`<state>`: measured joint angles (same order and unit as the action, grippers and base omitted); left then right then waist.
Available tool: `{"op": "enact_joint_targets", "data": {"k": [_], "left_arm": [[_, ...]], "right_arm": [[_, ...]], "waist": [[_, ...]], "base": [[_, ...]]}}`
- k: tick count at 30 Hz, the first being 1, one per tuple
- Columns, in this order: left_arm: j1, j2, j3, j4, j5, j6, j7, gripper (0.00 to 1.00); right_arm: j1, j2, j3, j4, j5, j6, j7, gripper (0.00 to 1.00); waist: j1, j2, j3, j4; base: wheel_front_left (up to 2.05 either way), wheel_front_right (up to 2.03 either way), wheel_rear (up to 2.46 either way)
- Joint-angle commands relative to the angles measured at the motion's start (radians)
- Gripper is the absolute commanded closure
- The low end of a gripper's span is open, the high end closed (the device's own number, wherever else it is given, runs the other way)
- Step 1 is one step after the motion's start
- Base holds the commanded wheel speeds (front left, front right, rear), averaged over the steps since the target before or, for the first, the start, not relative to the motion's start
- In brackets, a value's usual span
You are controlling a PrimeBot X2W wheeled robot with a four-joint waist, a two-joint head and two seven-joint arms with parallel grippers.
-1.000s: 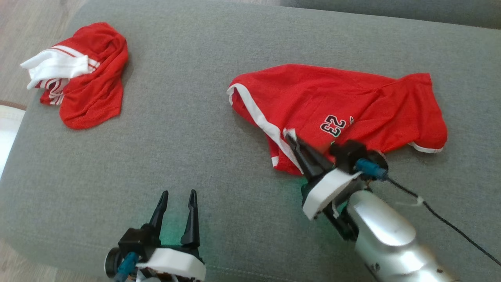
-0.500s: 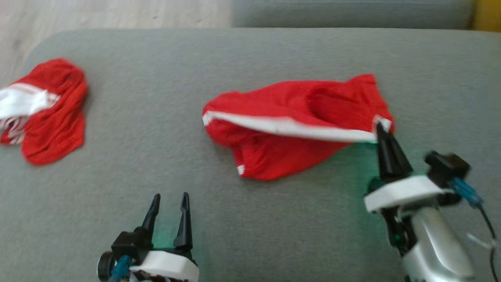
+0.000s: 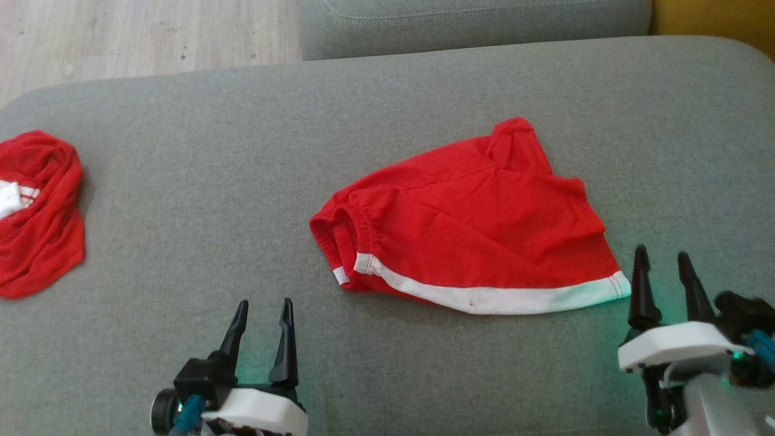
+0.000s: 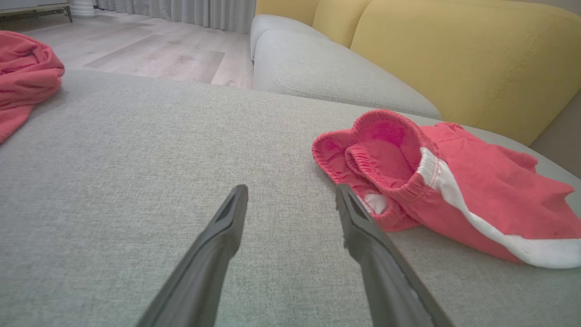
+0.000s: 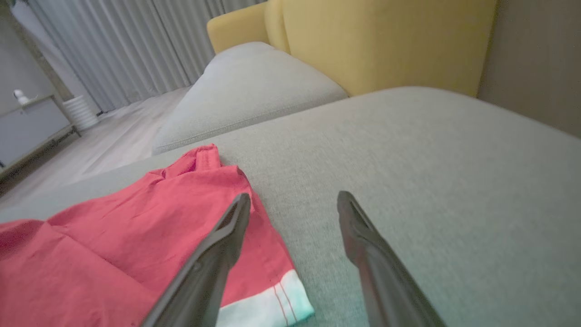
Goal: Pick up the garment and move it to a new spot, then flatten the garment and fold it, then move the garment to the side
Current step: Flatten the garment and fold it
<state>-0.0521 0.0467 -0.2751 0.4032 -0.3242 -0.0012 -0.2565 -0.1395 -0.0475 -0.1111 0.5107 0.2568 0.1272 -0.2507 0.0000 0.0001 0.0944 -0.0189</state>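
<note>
You are working over a wide grey cushion (image 3: 242, 181), and it is taking up nearly all of the head view. Its far edge is curving away before a strip of pale wooden floor (image 3: 151, 30) at the upper left. A second grey cushion (image 3: 472, 24) is sitting beyond that edge at the top middle. A yellow sofa back (image 4: 454, 54) is rising behind it in the left wrist view.

The red shorts (image 3: 472, 230) are lying right of the middle of the cushion, quite flat, with some creases. Their elastic waist (image 4: 376, 150) is pointing to the robot's left and is standing a little open. The white band (image 3: 502, 297) is running along their near edge. A wide bare area of cushion is lying between the shorts and another red garment (image 3: 36, 218), which is lying bunched at the far left edge with a bit of white on it. Bare cushion is also showing on the near side of the shorts and beyond them.

The left gripper (image 3: 264, 303) is hovering near the front edge, well apart from the shorts, with its fingers spread wide and nothing between them. The right gripper (image 3: 661, 252) is standing just beside the right end of the white band, its fingers also parted and holding nothing. In the right wrist view one finger is crossing in front of the red cloth, but I cannot tell if it is touching.
</note>
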Motion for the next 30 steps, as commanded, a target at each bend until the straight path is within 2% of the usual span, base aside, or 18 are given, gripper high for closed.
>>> {"op": "enact_joint_targets", "data": {"k": [1,3,7,16,24,27,30], "left_arm": [[-0.023,0.004,0.027,-0.025,0.009,-0.002,-0.005,0.00],[-0.023,0.004,0.030,-0.026,0.016,0.003,-0.005,0.00],[-0.024,0.004,0.049,-0.037,0.047,0.022,-0.005,0.00],[-0.006,0.004,0.071,-0.023,0.136,0.022,-0.005,0.00],[0.011,0.004,0.079,-0.020,0.147,0.014,-0.005,0.00],[0.001,0.004,0.062,-0.034,0.135,0.002,-0.005,0.00],[-0.028,0.004,0.016,-0.057,0.114,-0.038,-0.005,0.00]], "right_arm": [[-0.046,-0.004,0.030,-0.051,-0.056,0.003,-0.011,0.00],[-0.044,-0.003,0.037,-0.075,-0.127,0.003,-0.011,0.00],[-0.038,-0.003,0.064,-0.104,-0.182,0.003,-0.011,0.00],[-0.005,-0.003,0.114,-0.030,-0.205,0.003,-0.011,0.00],[0.003,-0.003,0.124,-0.007,-0.195,0.003,-0.011,0.00],[0.001,-0.003,0.129,-0.008,-0.192,0.003,-0.011,0.00],[-0.003,-0.003,0.136,-0.008,-0.187,0.003,-0.011,0.00]], "waist": [[0.0000,-0.0001,-0.001,0.003],[0.0000,-0.0001,-0.004,0.007],[0.0000,-0.0001,-0.014,0.014],[0.0000,-0.0001,-0.062,0.009],[0.0000,-0.0001,-0.073,0.000],[0.0000,-0.0001,-0.065,-0.002],[0.0000,-0.0001,-0.049,-0.006]], "base": [[0.00,0.00,0.00],[0.00,0.00,0.00],[0.00,0.00,0.00],[0.00,0.00,0.00],[0.00,0.00,0.00],[0.00,0.00,0.00],[0.00,0.00,0.00]]}}
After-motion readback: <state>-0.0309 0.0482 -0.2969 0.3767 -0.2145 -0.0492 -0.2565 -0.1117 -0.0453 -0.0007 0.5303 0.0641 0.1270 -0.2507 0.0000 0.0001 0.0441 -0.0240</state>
